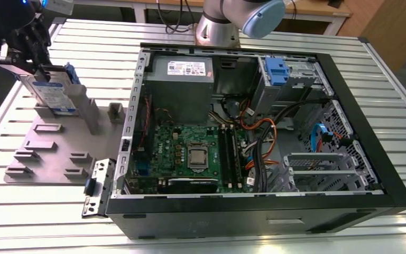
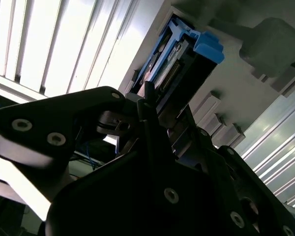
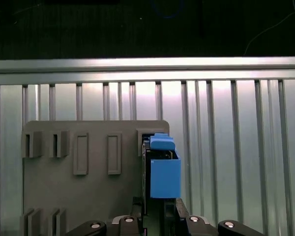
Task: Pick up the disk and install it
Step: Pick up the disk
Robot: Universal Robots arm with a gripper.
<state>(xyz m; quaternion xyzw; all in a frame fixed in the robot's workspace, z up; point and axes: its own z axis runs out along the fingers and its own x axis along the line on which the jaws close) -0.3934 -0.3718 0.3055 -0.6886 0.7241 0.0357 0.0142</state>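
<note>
The disk, a silver-grey drive with a white-and-blue label in a blue carrier, stands on edge in a slot at the far end of the grey fixture plate, at the exterior view's left. My gripper sits on its upper end, shut on it. In the first wrist view the disk's blue carrier edge rises from between the fingers of my gripper, over the fixture plate. In the second wrist view the black fingers clamp the disk from both sides.
An open black computer case lies on the slatted metal table, right of the fixture. It holds a motherboard, cables, a blue bracket at a far drive bay and a metal cage. The arm's base stands behind it.
</note>
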